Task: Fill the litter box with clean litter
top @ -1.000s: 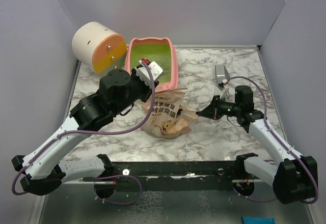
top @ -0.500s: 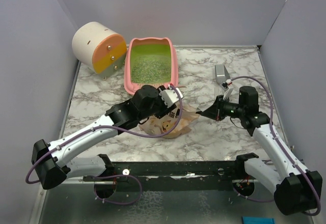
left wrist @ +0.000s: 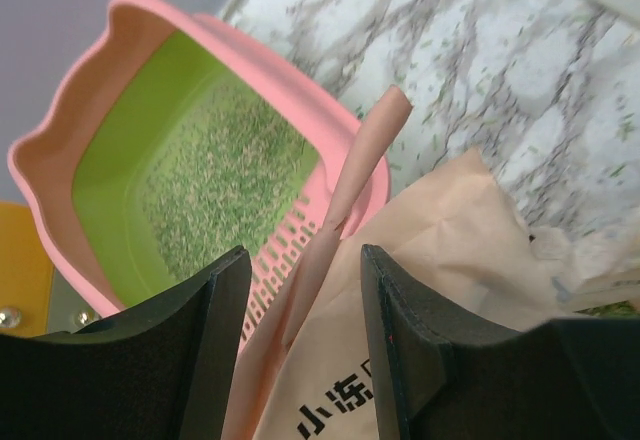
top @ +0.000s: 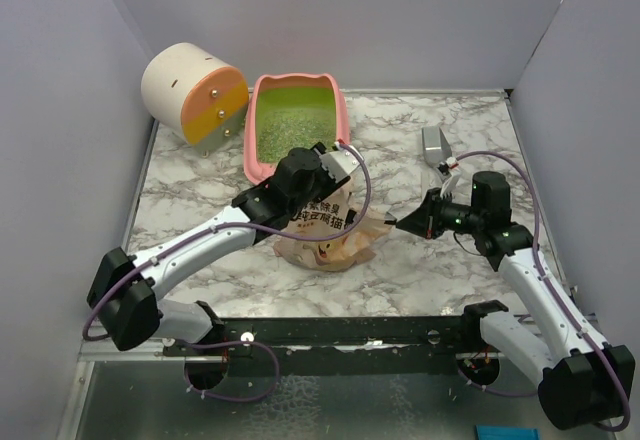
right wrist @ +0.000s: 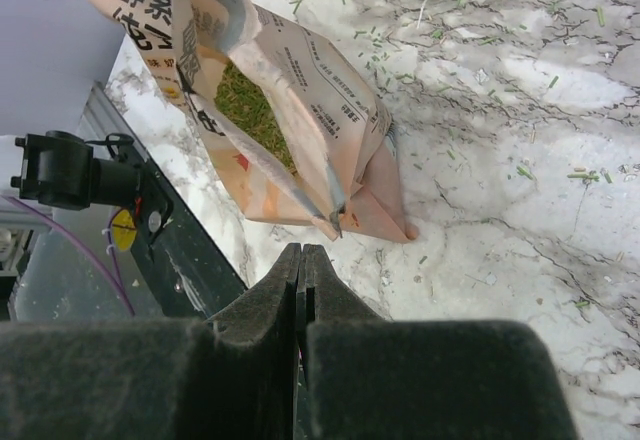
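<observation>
The pink litter box (top: 344, 125) stands at the back, left of centre, and clean litter (top: 292, 132) covers its green floor. The left wrist view shows the same litter box (left wrist: 262, 58), the litter (left wrist: 205, 190) and the slotted ledge. A tan pouch (top: 325, 232) lies on the table in front of it. My left gripper (top: 338, 172) (left wrist: 305, 260) hovers open over the pouch's upper edge (left wrist: 345, 185), which rises between the jaws. My right gripper (top: 405, 225) (right wrist: 302, 250) is shut and empty, just right of the pouch (right wrist: 300, 100), whose open mouth shows green litter (right wrist: 250, 100).
A cream-and-orange cylinder (top: 193, 92) lies at the back left beside the box. A grey metal scoop (top: 435, 145) rests at the back right, behind my right arm. Stray granules dot the marble top (right wrist: 520, 170). Grey walls enclose three sides.
My left gripper has swung from over the litter box down to the pouch's upper edge, and its jaws have spread wider. The right arm has shifted slightly to the right.
</observation>
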